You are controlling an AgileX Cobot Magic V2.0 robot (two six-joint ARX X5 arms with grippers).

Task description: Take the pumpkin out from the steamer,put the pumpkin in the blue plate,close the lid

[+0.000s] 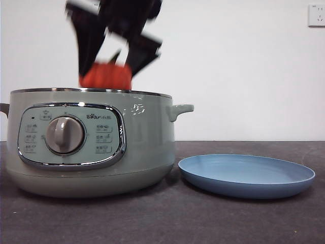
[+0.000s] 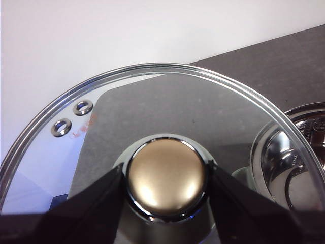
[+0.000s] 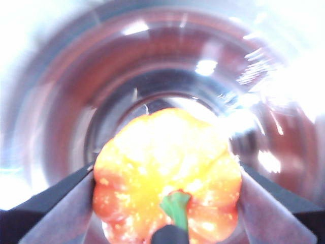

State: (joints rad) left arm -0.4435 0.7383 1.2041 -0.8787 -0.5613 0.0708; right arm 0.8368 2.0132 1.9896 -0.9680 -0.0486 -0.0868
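The orange pumpkin (image 1: 105, 76) hangs just above the rim of the sage-green steamer (image 1: 91, 142), with my right gripper (image 1: 109, 68) shut on it from above. In the right wrist view the pumpkin (image 3: 167, 173) sits between the jaws over the shiny steamer bowl (image 3: 61, 101). My left gripper (image 2: 167, 190) is shut on the knob (image 2: 166, 177) of the glass lid (image 2: 152, 112), held off to the side of the steamer's open bowl (image 2: 299, 152). The blue plate (image 1: 246, 175) lies on the table right of the steamer.
A dark table (image 1: 162, 218) carries everything, backed by a white wall with a socket (image 1: 316, 15) at the upper right. The steamer's side handle (image 1: 180, 109) points toward the plate.
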